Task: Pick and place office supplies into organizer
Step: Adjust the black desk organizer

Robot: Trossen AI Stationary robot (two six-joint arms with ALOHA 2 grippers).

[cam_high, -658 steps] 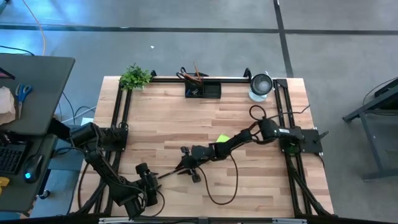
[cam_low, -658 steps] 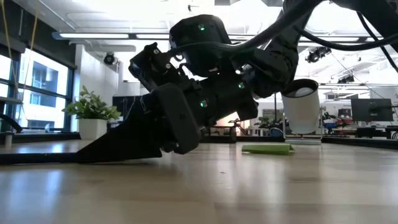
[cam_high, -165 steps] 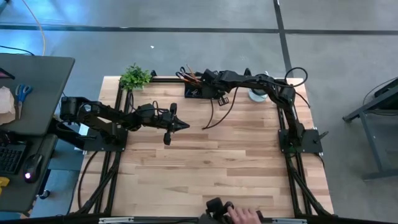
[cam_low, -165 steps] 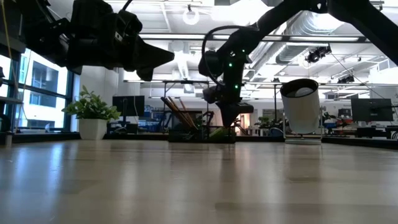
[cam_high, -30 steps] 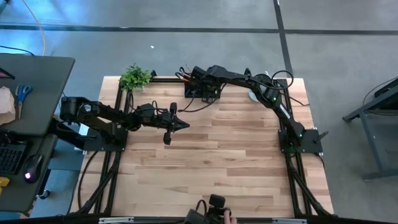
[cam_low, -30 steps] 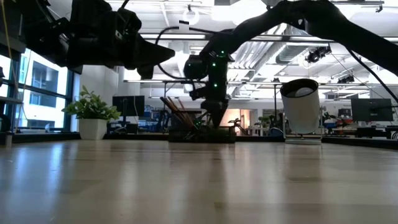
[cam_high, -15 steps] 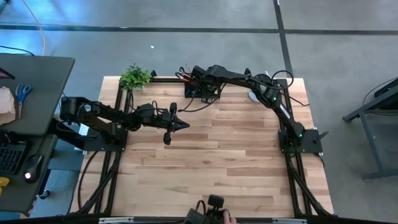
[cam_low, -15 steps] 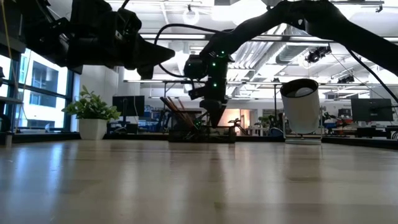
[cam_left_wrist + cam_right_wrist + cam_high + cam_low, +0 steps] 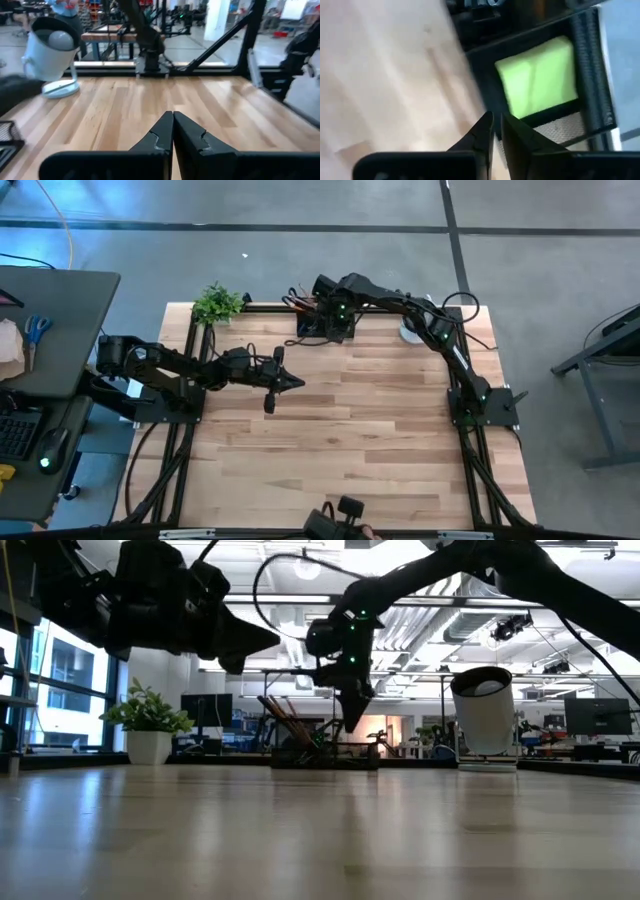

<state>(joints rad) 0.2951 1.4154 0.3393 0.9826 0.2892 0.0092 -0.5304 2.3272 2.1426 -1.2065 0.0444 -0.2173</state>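
Right gripper (image 9: 495, 125) nearly closed, empty, above organizer (image 9: 325, 326) whose sticky pad (image 9: 538, 75) sits just ahead of fingertips; cup (image 9: 418, 320) beside, plant (image 9: 217, 304) farther; left gripper (image 9: 173, 126) closed mid-table.

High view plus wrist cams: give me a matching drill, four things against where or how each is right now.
Things:
1. sticky-note pad
2. left gripper
3. right gripper
4. potted plant

Places or states:
A. shut, above the table's bare middle-left
B. at the table's far left corner
C. lying in a compartment of the organizer
D. nearly shut, holding nothing, above the organizer at the far edge

Pairs: 1-C, 2-A, 3-D, 4-B
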